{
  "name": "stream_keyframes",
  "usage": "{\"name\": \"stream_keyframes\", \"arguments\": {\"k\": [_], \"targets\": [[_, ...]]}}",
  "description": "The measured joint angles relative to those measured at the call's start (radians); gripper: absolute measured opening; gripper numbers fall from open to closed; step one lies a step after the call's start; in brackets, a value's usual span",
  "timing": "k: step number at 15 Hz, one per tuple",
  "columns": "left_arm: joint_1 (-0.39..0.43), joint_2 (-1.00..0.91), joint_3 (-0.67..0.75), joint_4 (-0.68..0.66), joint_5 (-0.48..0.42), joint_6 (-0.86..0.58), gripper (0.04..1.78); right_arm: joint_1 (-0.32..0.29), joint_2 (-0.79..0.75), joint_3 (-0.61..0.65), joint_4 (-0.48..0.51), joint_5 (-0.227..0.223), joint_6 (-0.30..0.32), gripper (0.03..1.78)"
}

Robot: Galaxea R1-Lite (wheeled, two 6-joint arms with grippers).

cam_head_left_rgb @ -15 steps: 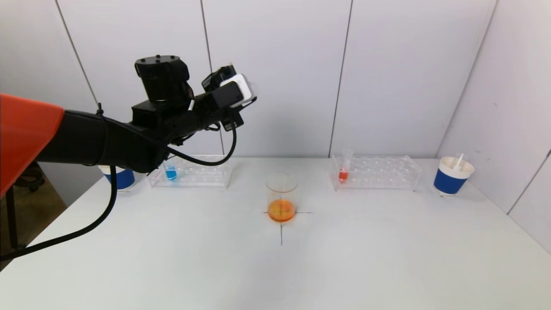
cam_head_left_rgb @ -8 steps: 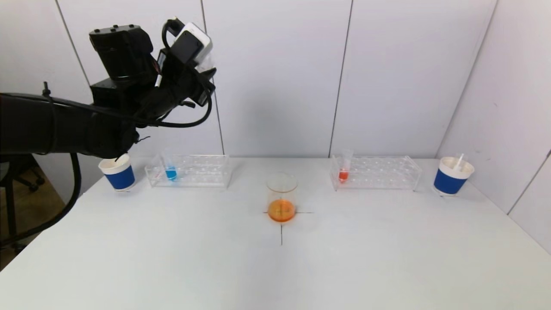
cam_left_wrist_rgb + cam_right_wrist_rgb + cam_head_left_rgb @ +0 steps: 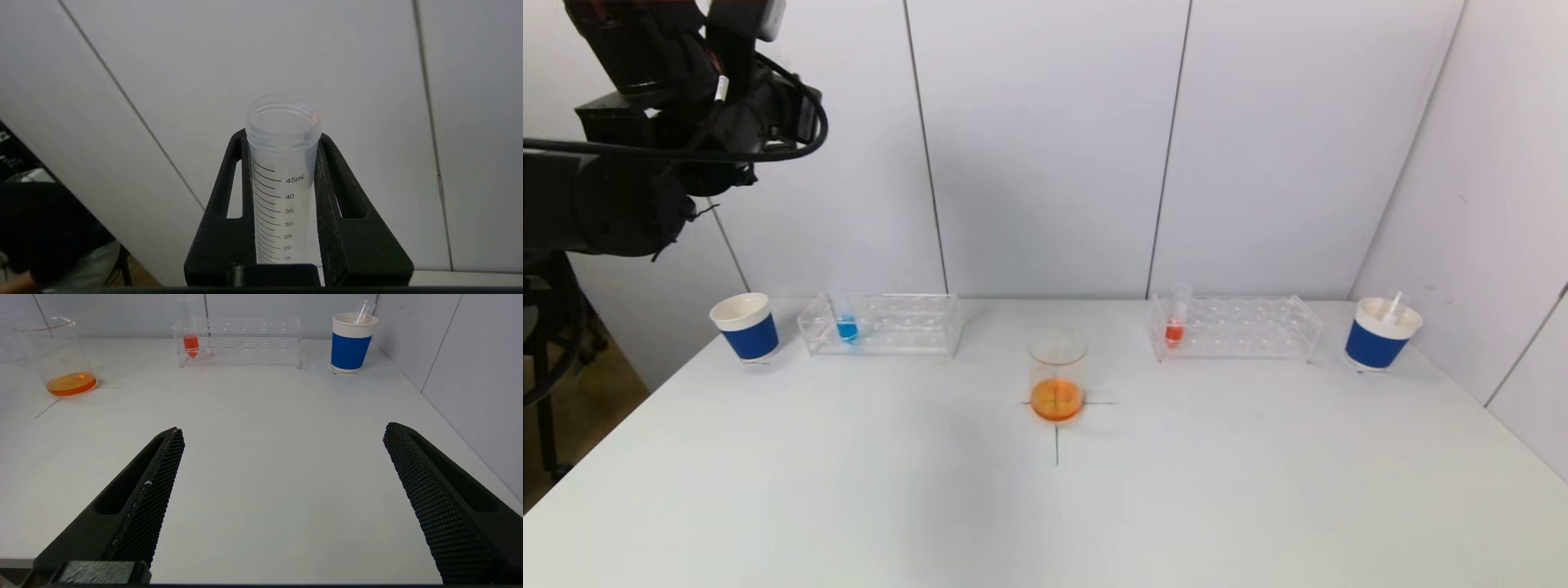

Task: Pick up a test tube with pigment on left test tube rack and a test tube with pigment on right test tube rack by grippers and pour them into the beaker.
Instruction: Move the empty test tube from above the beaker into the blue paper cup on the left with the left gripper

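My left gripper (image 3: 282, 136) is shut on a clear, empty graduated test tube (image 3: 282, 196), mouth upwards. In the head view only the left arm (image 3: 662, 98) shows, raised high at the far left. The beaker (image 3: 1058, 376) stands mid-table with orange liquid in its bottom. The left test tube rack (image 3: 907, 327) holds a tube of blue pigment (image 3: 846, 324). A tube of red pigment (image 3: 1175, 324) stands in the right test tube rack (image 3: 1250, 327). My right gripper (image 3: 284, 433) hangs open and empty over the near right of the table, well short of the red tube (image 3: 191, 343).
A blue paper cup (image 3: 745, 327) stands left of the left rack. Another blue cup (image 3: 1382, 332), with an empty tube in it, stands right of the right rack near the side wall. A black cross marks the table (image 3: 1045, 506) under the beaker.
My left arm has swung up and to the left, from above the left rack to the upper left corner, still holding the empty tube. The right gripper has stayed open.
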Motion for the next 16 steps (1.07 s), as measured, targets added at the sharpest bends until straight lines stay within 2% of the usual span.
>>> {"name": "stream_keyframes", "arguments": {"k": [4,12,16], "targets": [[0.078,-0.021,0.009,0.066,0.039,-0.149,0.44,0.000,0.000,0.000,0.000,0.000,0.000,1.77],[0.190,-0.005,0.107,0.057,0.056,-0.293,0.44,0.000,0.000,0.000,0.000,0.000,0.000,1.77],[0.256,0.033,0.121,0.023,0.043,-0.319,0.44,0.000,0.000,0.000,0.000,0.000,0.000,1.77]]}}
